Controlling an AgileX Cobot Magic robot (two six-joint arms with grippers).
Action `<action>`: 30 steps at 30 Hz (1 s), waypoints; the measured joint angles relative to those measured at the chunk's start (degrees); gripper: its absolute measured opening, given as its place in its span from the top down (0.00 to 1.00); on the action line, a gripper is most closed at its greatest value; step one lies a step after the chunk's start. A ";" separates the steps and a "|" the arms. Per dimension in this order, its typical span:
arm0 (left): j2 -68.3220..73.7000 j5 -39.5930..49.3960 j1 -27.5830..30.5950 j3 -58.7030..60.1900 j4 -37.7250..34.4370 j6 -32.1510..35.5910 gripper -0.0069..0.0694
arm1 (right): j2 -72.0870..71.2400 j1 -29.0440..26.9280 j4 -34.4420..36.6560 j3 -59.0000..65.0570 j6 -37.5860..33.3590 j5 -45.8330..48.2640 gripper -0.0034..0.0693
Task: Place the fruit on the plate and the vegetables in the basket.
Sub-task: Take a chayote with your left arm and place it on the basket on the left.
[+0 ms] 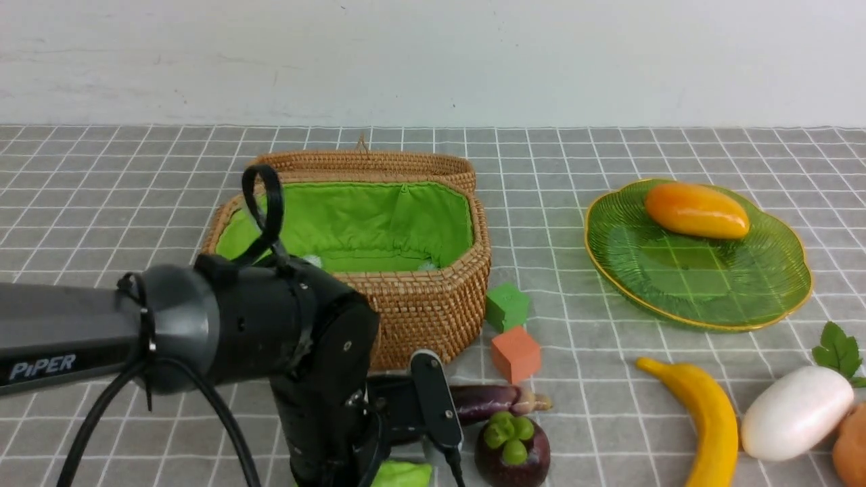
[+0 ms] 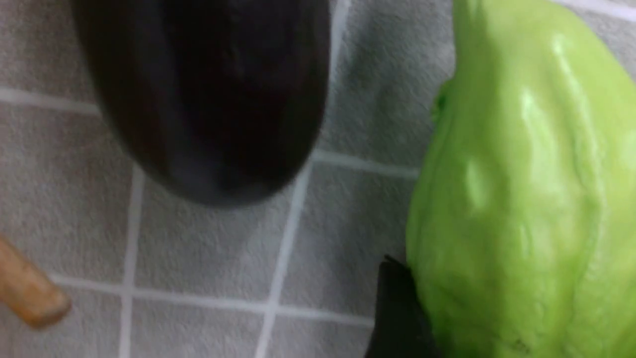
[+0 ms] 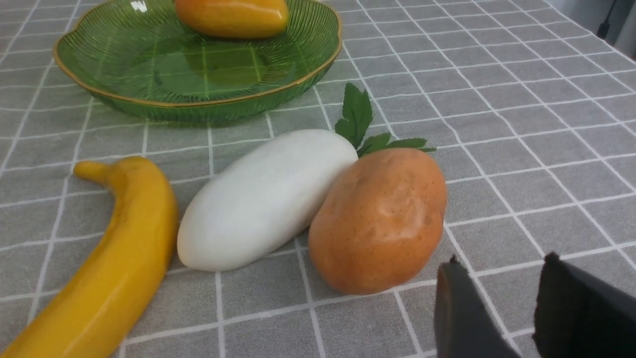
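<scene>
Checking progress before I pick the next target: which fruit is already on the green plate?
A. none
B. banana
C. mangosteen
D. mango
D: the mango lies on the plate, while the banana and the mangosteen lie outside it.

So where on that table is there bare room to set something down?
Bare cloth lies left of the basket, along the wall behind it, and between basket and plate. The plate is free beside the mango. The near edge is crowded: eggplant, mangosteen, green cube, orange cube, then banana, radish, potato close together.
</scene>
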 joint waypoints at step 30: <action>-5.65 -29.47 16.70 -11.58 -18.27 0.01 0.34 | 0.00 0.00 0.00 0.00 0.00 0.07 0.62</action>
